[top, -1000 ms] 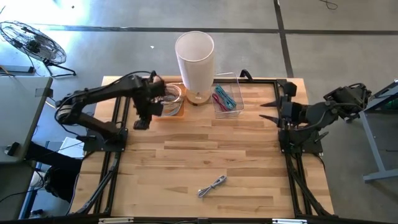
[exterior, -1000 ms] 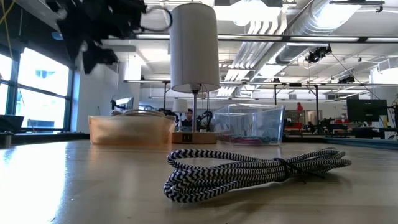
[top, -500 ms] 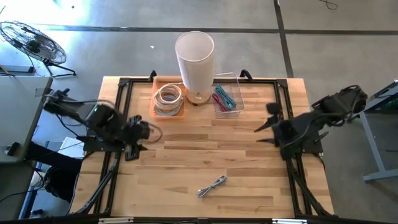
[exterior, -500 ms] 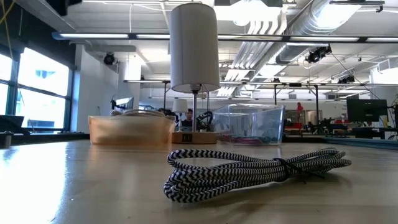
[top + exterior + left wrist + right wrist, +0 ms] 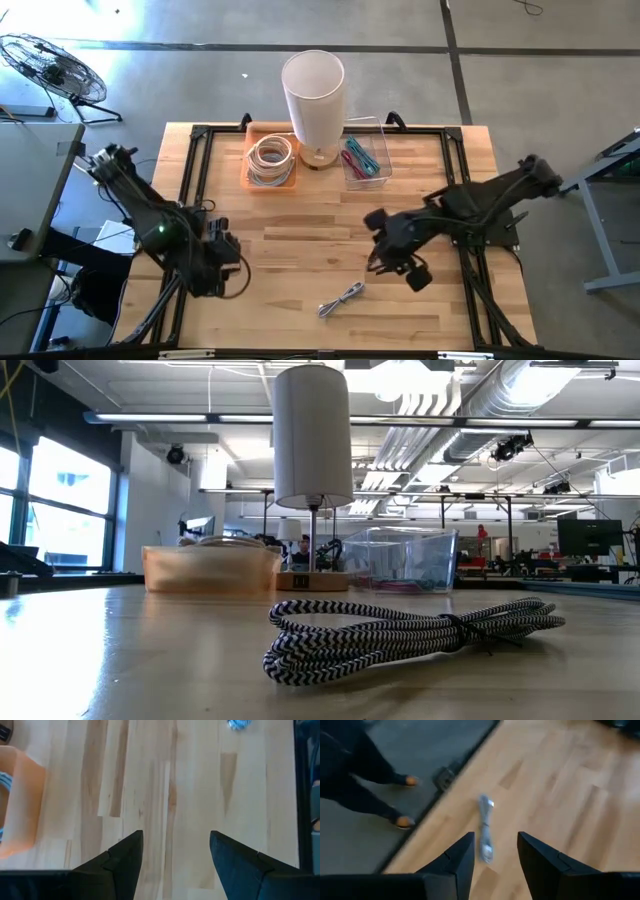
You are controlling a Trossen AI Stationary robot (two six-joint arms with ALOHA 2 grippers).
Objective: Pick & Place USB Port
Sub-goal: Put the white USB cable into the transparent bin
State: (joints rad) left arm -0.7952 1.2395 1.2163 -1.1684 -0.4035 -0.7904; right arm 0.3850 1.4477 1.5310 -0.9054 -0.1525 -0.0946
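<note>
Cable, a coiled striped bundle, lies flat on the wooden counter near its front edge, touched by nothing. My right jaws hang above the counter just beyond the cable and a little to its right, parted and empty. My left jaws sit by the counter's left edge, spread wide and holding nothing. At the back stand a white lamp, an orange tray of coiled white cable on its left, and a clear bin of coloured cables on its right.
</note>
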